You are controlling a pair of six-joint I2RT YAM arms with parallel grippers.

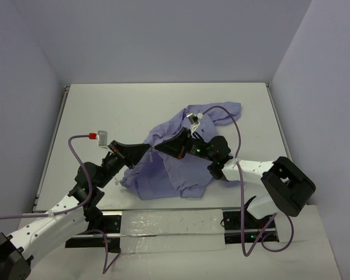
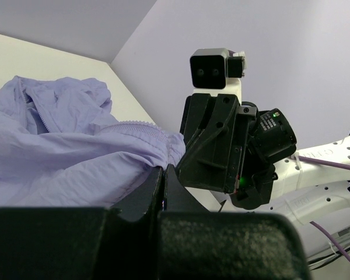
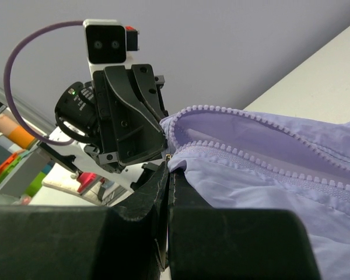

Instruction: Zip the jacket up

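The jacket (image 1: 163,178) lies crumpled in a loose heap slightly right of the middle of the surface (image 1: 105,111). 1 fold reaches toward the far right corner, and its lower part spreads toward the near edge. Part of the fabric at the heap's left side is lifted off the surface, stretched up to the point where the 2 arms meet.

Its front is unzipped. In the right wrist view, 2 rows of zipper teeth (image 3: 251,116) run apart from each other and curve together close to the fingertips.

The left pincer (image 1: 148,149) comes in from the left. Its fingers (image 2: 154,186) are pressed together and pinch the jacket's edge at their tips. The right pincer (image 1: 163,147) comes in from the right, facing the left one. Its fingers (image 3: 157,181) are likewise pressed together, pinching the jacket just beside the end of the zipper teeth. The 2 pincers sit tip to tip, almost touching, above the left part of the heap.

Both arms reach in from the near edge of the surface, each trailing a purple cable (image 1: 76,157). The right arm's cable loops over the jacket's far fold.
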